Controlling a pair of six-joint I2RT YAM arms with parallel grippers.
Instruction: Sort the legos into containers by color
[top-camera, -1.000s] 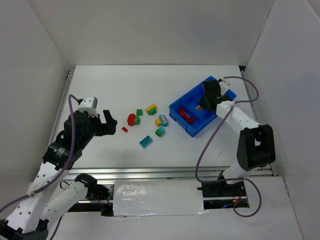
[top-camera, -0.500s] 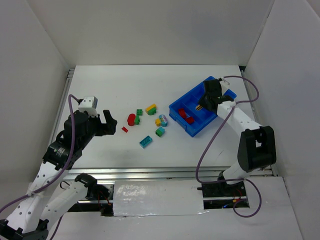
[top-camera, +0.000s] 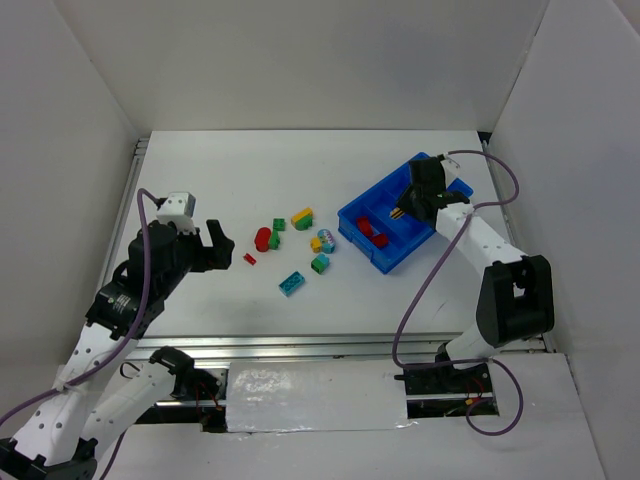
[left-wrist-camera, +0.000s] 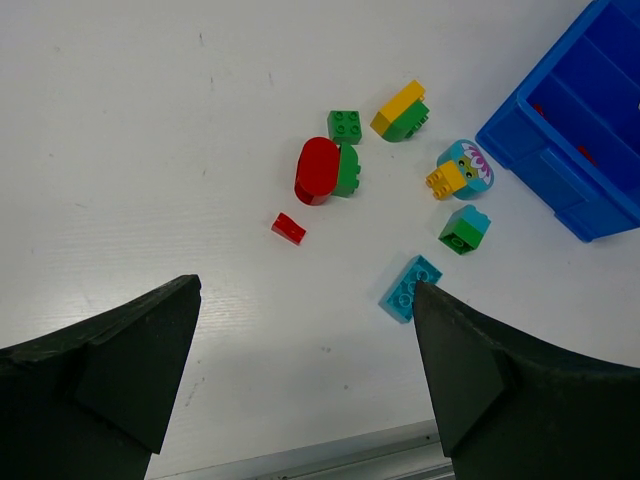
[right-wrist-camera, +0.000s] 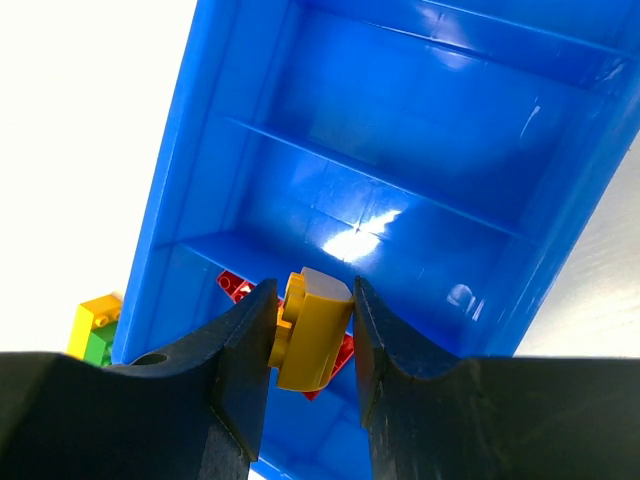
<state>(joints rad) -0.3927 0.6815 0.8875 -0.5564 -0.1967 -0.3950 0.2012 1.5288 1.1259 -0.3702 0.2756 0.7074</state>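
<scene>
The right gripper (right-wrist-camera: 311, 300) has crept slightly farther across the blue tray (right-wrist-camera: 200, 150), fingers clenched on a yellow lego (right-wrist-camera: 312, 340) above its compartments. The left gripper (left-wrist-camera: 305, 290) hangs released to the left of the loose legos (left-wrist-camera: 318, 170), so one placing is probably near.

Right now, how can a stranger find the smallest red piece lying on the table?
Look left of the blue tray to the loose bricks on the white table. At their left edge, on the near side of the big red rounded brick, lies a tiny red piece. It touches nothing and is smaller than every neighbour.
</scene>
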